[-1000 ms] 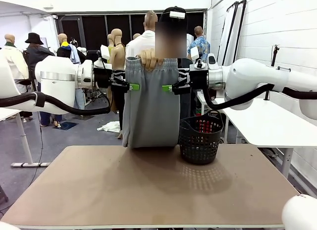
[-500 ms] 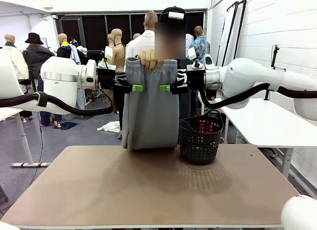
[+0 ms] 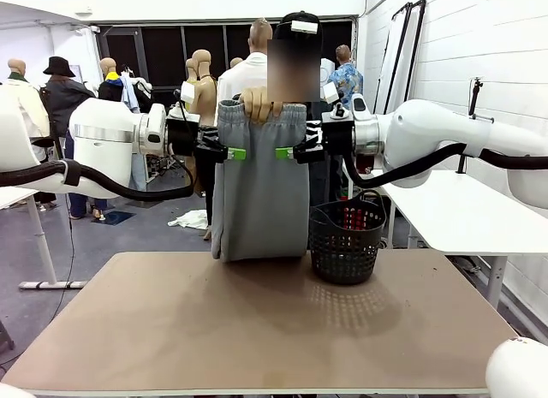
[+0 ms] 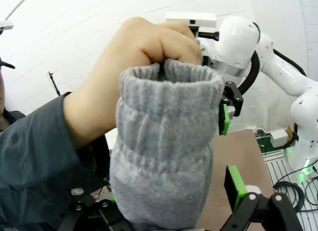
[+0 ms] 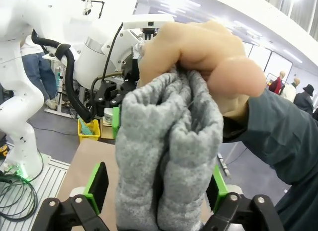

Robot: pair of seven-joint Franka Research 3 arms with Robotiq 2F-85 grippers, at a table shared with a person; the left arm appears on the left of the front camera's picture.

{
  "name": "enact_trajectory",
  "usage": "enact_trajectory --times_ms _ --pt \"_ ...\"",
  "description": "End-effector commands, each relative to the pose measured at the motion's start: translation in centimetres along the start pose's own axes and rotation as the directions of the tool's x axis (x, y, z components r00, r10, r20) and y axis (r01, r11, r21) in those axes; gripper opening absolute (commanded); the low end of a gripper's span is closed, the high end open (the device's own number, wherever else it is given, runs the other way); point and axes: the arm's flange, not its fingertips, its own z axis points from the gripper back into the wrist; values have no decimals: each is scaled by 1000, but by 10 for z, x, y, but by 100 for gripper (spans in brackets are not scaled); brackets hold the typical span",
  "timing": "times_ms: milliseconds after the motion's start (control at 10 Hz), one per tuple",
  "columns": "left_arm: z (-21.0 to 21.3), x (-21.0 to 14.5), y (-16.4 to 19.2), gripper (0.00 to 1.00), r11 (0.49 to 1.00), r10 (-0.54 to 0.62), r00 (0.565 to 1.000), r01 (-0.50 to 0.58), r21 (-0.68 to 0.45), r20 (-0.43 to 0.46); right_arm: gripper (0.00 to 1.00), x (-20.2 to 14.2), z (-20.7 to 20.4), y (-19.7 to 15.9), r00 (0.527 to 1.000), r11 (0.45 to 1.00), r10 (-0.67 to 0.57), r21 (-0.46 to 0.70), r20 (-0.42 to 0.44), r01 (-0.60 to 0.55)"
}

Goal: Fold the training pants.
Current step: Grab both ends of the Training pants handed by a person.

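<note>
Closer now, your left gripper (image 3: pixel 234 152) and right gripper (image 3: pixel 284 152) flank the pants (image 3: pixel 261 197) just below the person's hand (image 3: pixel 257 103), jaws apart, so you have no fold yet.

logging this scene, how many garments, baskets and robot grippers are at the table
training pants: 1
black mesh basket: 1
grippers: 2 (left gripper, right gripper)
total: 4

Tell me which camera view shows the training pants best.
The front view: the training pants hang in full from the person's hand, waistband to bottom edge. The left wrist and right wrist views show the bunched waistband close up in that fist, the rest cut off.
</note>
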Motion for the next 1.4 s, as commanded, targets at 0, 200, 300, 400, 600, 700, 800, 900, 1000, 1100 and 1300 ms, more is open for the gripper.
enact_trajectory --times_ms 0,200,300,400,600,700,800,900,1000,1100,1300 --pt "-6 -4 1 62 999 -2 999 -1 50 45 60 2 -5 -7 999 999 -48 18 -26 48" --pt "-8 -7 2 23 999 14 998 -16 29 58 20 0 -4 -10 997 998 -68 9 -24 68" --pt "-8 -8 2 3 999 19 998 -21 28 55 0 0 -4 -11 997 997 -73 9 -16 73" --pt "-8 -10 4 0 999 28 998 -29 30 57 0 -2 -4 -11 997 997 -82 12 -15 82" --pt "-6 -14 6 0 999 46 997 -47 23 61 0 -3 -4 -13 995 995 -96 12 -22 97" --pt "-6 -16 8 0 998 53 996 -54 20 67 0 -5 -5 -14 994 995 -103 9 -31 103" --pt "-7 -18 10 0 998 58 996 -59 16 71 0 -8 -7 -15 993 994 -110 4 -43 110" --pt "-8 -20 12 0 998 65 995 -66 15 73 0 -9 -8 -16 993 994 -108 -5 -56 108" --pt "-8 -23 16 0 996 81 993 -83 17 86 0 -10 -8 -16 992 994 -108 -5 -65 108" --pt "-7 -25 21 0 994 105 988 -109 28 112 0 -11 -8 -16 989 992 -126 1 -77 127" --pt "-7 -25 13 0 996 90 994 -91 25 54 0 -15 -2 -10 994 995 -104 -1 -37 104"
